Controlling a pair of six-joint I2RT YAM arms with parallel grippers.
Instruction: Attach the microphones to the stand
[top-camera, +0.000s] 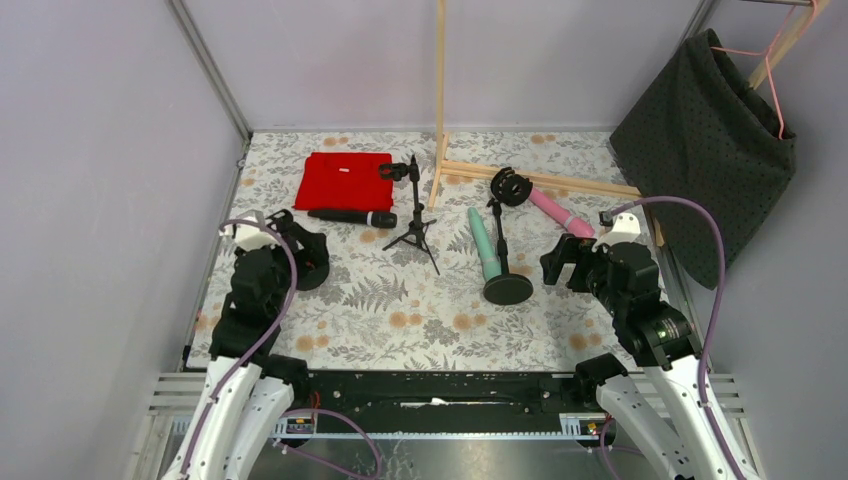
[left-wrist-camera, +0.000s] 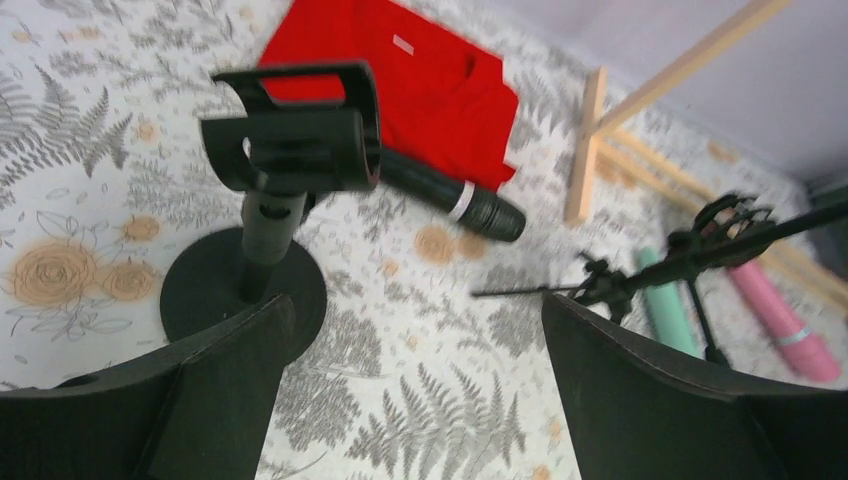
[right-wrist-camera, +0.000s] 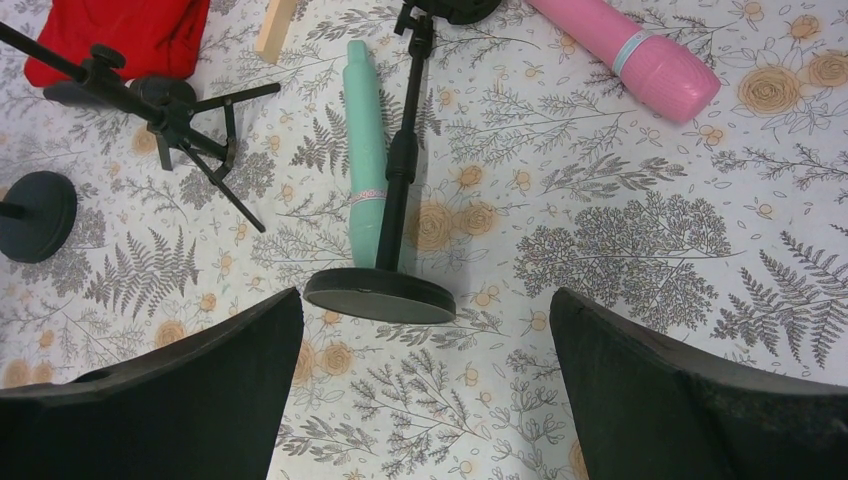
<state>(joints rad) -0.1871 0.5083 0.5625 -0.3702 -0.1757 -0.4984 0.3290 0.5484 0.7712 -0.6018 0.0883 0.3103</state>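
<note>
Nearest, left gripper (left-wrist-camera: 415, 310) and right gripper (right-wrist-camera: 425, 295) gape wide, holding nothing, while the mint green microphone (top-camera: 484, 243) lies just beside the round-based stand (top-camera: 505, 250), the pink microphone (top-camera: 560, 211) beyond it, and the black microphone (top-camera: 352, 216) beside the red cloth (top-camera: 343, 180), all flat on the table (top-camera: 400, 300).

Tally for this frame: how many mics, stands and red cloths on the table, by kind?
Mics: 3 (green mic, pink mic, black mic)
Stands: 3 (tripod stand, left round-base stand, right round-base stand)
Red cloth: 1
Total: 7
</note>
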